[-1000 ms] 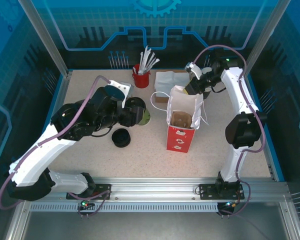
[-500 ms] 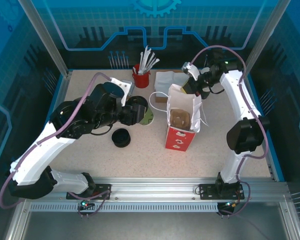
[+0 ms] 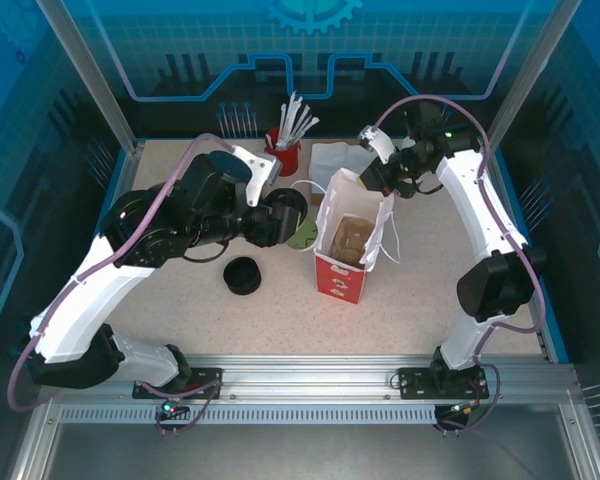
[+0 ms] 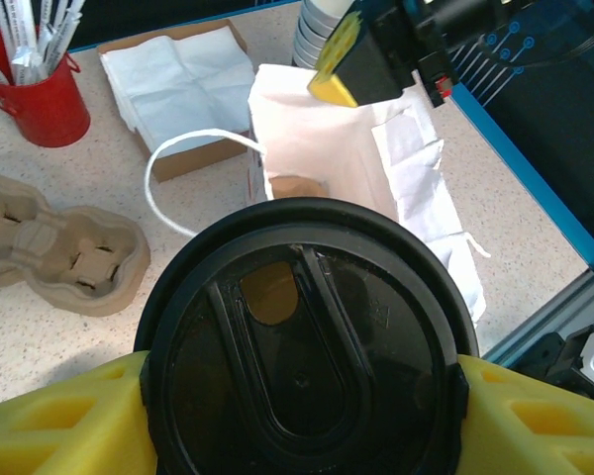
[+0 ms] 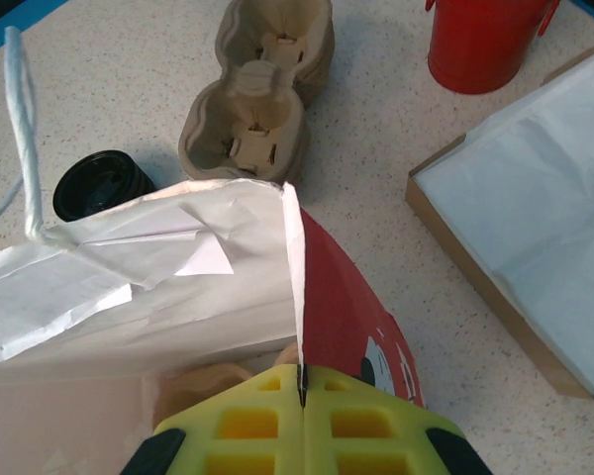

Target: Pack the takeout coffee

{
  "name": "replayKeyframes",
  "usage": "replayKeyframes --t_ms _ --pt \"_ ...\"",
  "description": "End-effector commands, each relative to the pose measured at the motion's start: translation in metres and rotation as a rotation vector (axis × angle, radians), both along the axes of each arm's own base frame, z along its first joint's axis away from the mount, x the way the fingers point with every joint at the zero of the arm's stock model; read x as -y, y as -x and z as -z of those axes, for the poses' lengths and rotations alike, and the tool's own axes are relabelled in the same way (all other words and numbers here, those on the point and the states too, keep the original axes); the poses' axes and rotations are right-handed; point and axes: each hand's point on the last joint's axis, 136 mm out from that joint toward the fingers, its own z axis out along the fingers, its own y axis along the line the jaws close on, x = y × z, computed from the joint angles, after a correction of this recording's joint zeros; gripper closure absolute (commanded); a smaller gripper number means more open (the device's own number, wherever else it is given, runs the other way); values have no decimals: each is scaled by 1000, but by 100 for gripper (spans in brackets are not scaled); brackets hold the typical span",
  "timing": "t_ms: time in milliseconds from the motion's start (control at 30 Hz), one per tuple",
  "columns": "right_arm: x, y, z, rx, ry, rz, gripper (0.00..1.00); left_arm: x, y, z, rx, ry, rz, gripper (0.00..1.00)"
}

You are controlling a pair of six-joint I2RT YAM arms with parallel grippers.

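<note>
holds the coffee cup (image 4: 302, 376) clamped in the left gripper (image 3: 278, 218), tilted, just left of the bag (image 3: 352, 240) pinched at the rim by the right gripper (image 5: 301, 396).

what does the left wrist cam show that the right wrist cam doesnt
Left wrist, not right wrist: the takeout coffee, black lid up, clamped in the left gripper, plus the straws and the stack of cups. Right wrist, not left wrist: the stack of black lids near the carrier. Both: the right gripper pinching the paper bag by its edge, the pulp cup carrier, the red holder and the napkin box.
</note>
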Motion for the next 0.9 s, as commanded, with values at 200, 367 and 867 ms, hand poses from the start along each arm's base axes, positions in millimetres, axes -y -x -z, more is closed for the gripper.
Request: replayKeyframes --t_ms 200,367,867 --pt "1 1 -17 -4 -15 117 100 29 -9 -8 22 43 88 34" --pt "0 4 -15 -32 -30 136 100 42 -18 -8 50 44 113 34" --pt "1 11 -11 -78 -41 194 100 71 -46 13 138 19 146 36"
